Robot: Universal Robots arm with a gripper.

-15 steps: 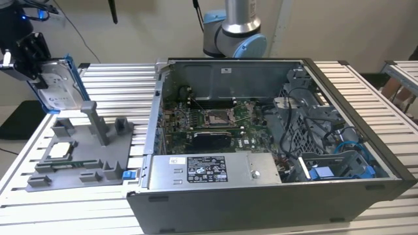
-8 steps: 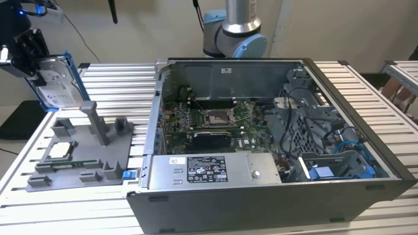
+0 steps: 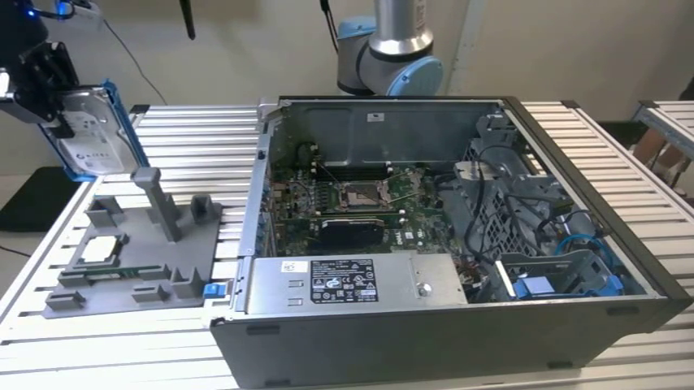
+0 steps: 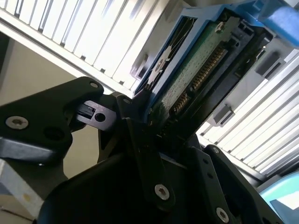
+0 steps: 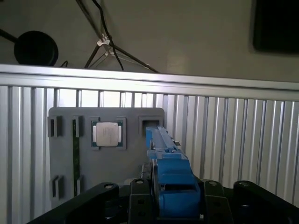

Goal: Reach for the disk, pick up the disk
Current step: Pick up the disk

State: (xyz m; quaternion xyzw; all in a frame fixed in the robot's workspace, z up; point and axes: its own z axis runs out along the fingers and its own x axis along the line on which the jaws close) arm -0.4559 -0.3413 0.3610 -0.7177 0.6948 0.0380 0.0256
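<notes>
While the open computer case [image 3: 434,345] holds its motherboard [image 3: 358,195] and long grey box [image 3: 347,280], the gripper [image 3: 45,81] grasps the disk [image 3: 93,134] on edge at the exterior view's upper left, above the grey tray [image 3: 130,280] bearing a silver chip [image 3: 96,249].

This looks like a robotics lab or test workshop. A ribbed silver aluminium-profile table [image 3: 109,349] carries an opened dark grey metal desktop computer case [image 3: 434,341] with its green circuit board [image 3: 358,203] bared. Beside the case lies a flat grey plastic fixture plate with slots and posts [image 3: 141,268]. A silver-and-blue jointed robot arm [image 3: 396,49] stands behind the case, before a plain beige wall [image 3: 564,41]. In the first wrist view, thin black tripod legs with cables [image 5: 103,43] stand beyond the table.
</notes>
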